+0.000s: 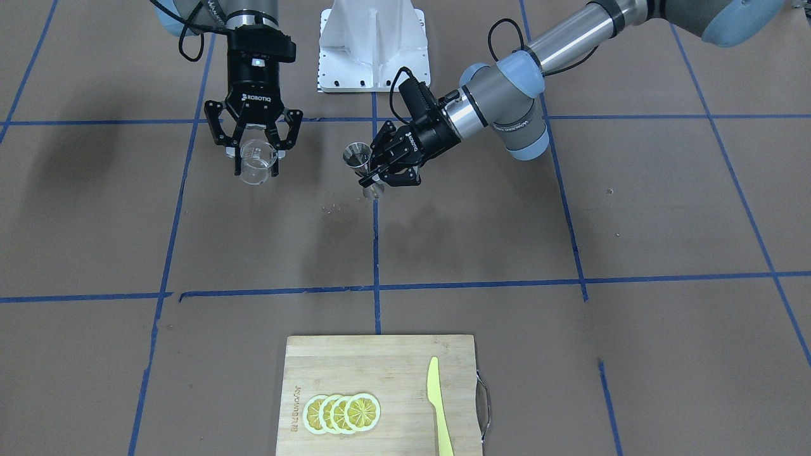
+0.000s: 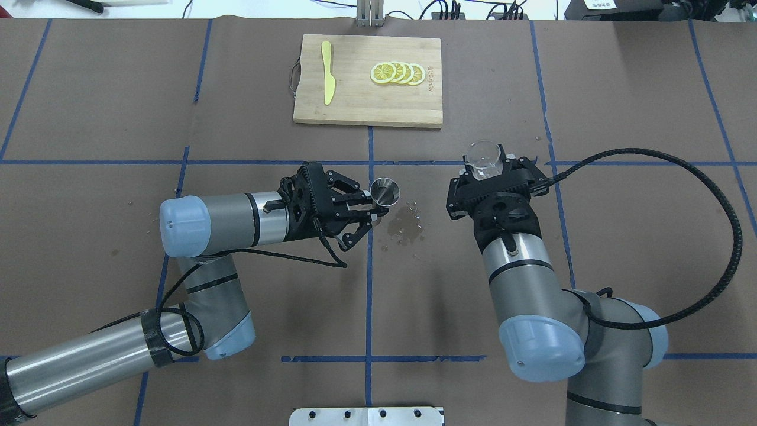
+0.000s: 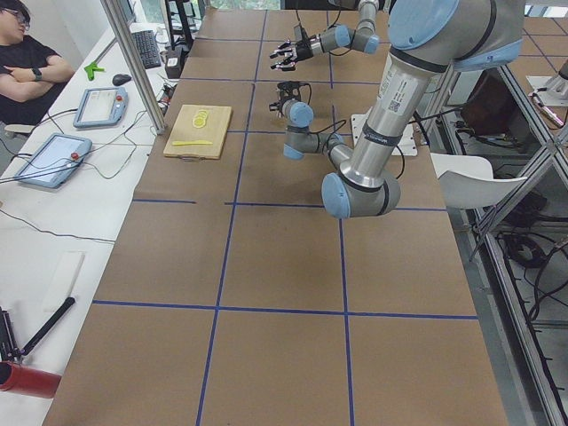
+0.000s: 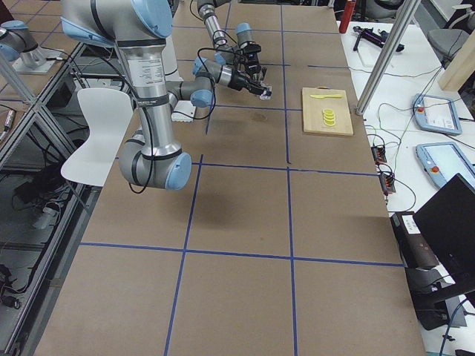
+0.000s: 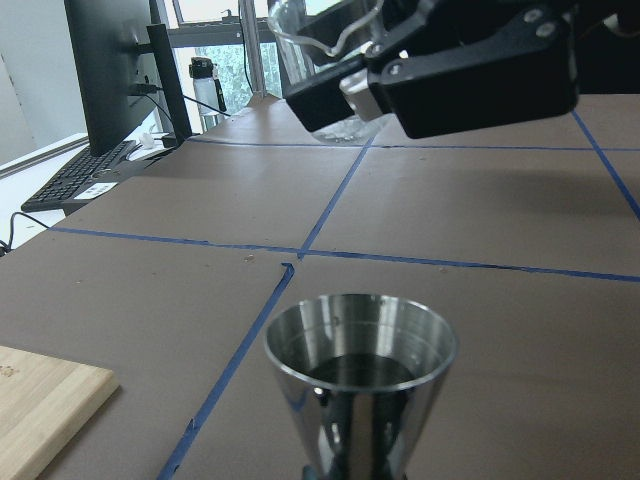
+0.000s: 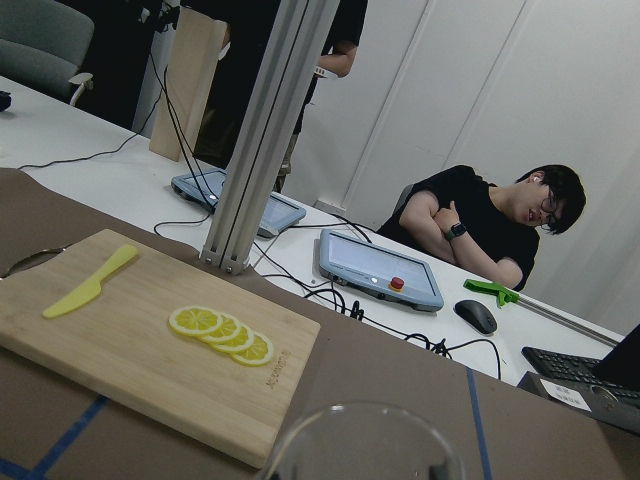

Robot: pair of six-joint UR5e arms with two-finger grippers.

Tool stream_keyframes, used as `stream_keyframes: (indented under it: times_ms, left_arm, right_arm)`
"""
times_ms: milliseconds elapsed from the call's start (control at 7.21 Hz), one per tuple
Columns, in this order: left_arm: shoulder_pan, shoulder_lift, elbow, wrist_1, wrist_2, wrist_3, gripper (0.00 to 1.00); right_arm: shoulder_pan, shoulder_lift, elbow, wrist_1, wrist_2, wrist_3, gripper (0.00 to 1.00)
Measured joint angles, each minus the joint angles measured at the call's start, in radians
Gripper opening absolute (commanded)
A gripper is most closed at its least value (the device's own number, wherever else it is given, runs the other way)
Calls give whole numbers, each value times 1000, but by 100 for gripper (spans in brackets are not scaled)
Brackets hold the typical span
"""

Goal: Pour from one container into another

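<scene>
Cup (image 1: 256, 168), clamped in the right gripper (image 1: 258, 156), should move away from the jigger (image 1: 357, 155), gripped upright by the left gripper (image 1: 372, 172).

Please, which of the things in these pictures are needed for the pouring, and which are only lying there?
Needed for the pouring:
- glass cup, held by the right gripper
- jigger, held by the left gripper

Only lying there:
- cutting board
- lemon slices on the board
- yellow knife on the board
</scene>
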Motion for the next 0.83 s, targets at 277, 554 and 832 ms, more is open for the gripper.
stream_keyframes:
  times_ms: [277, 554, 832]
  left_arm:
    - [1, 0, 0, 0, 0, 0, 0]
    - [0, 0, -1, -2, -1, 0, 0]
    - [0, 1, 0, -3, 0, -1, 0]
  right_arm:
    - [2, -97, -1, 73, 7, 60, 0]
    - [2, -186, -7, 167, 45, 175, 0]
    - [2, -264, -44, 259, 78, 307, 0]
